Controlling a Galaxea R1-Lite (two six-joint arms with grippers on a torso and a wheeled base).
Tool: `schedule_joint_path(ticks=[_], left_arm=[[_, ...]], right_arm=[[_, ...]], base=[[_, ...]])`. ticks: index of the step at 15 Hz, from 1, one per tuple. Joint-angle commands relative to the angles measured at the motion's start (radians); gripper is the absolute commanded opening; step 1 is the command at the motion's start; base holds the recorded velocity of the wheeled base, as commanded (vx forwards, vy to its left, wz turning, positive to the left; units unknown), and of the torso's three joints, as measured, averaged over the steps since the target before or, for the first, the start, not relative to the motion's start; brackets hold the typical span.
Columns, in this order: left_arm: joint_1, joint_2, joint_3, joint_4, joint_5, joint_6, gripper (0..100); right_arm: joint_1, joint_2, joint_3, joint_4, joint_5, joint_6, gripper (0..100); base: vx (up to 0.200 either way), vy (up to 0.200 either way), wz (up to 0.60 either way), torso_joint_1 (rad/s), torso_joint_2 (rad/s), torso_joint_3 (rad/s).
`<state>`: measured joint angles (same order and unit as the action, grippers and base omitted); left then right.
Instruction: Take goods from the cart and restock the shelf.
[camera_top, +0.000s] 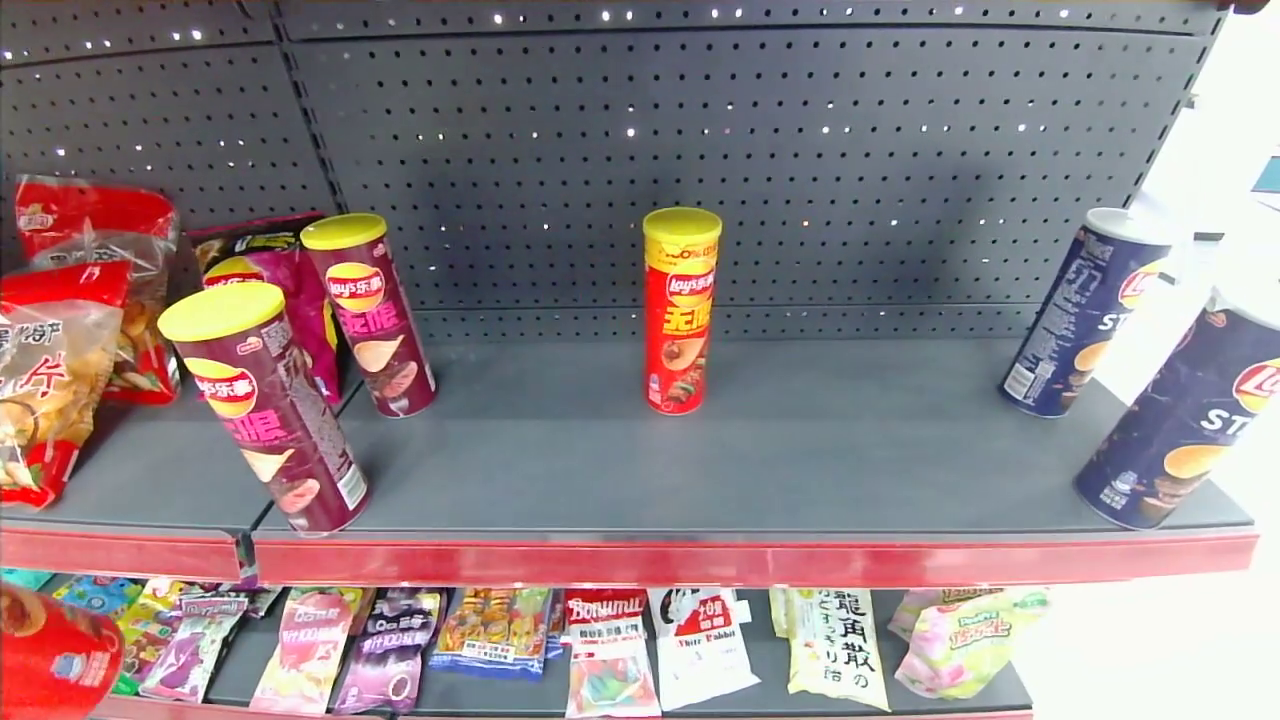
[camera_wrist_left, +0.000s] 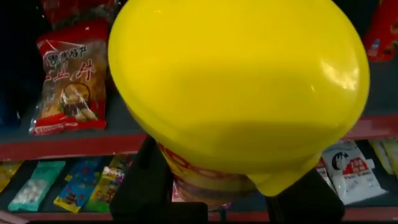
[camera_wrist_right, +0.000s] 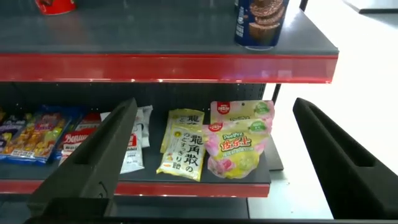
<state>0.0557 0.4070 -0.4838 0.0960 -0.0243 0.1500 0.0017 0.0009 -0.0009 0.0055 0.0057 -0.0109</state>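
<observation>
At lower left, before the grey metal shelf and below its red edge, the left pincer is clenched on a red cylindrical chip can with a yellow plastic lid. On the shelf stand two purple yellow-lidded cans, one red yellow-lidded can at centre, and two dark-blue cans at right. Farther right, the right pincer hangs released, holding nothing and facing the snack packets on the lower shelf.
</observation>
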Motion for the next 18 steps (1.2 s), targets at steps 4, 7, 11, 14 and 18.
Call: schedule_joint_path(ticks=[4,7,11,14,18], left_arm=[[-0.008,-0.201,-0.048,0.186,-0.157,0.002,0],[-0.002,-0.191,-0.018,0.185,-0.195,0.008,0],[-0.011,-0.174,-0.018,0.185,-0.229,-0.089,0],[-0.01,-0.14,-0.029,0.182,-0.232,-0.079,0],[-0.007,-0.134,-0.045,0.179,-0.217,-0.076,0]], right_arm=[[0.029,0.357,-0.375,-0.03,0.12,0.042,100],[0.119,0.587,-0.544,-0.032,0.31,-0.127,100],[0.377,0.989,-0.801,-0.111,0.284,-0.123,100],[0.451,1.216,-0.814,-0.303,0.273,-0.12,100],[0.515,1.446,-0.953,-0.386,0.269,-0.051,100]], base=[[0.0,0.0,0.0,0.0,0.0,0.0],[0.0,0.0,0.0,0.0,0.0,0.0],[0.0,0.0,0.0,0.0,0.0,0.0],[0.0,0.0,0.0,0.0,0.0,0.0],[0.0,0.0,0.0,0.0,0.0,0.0]])
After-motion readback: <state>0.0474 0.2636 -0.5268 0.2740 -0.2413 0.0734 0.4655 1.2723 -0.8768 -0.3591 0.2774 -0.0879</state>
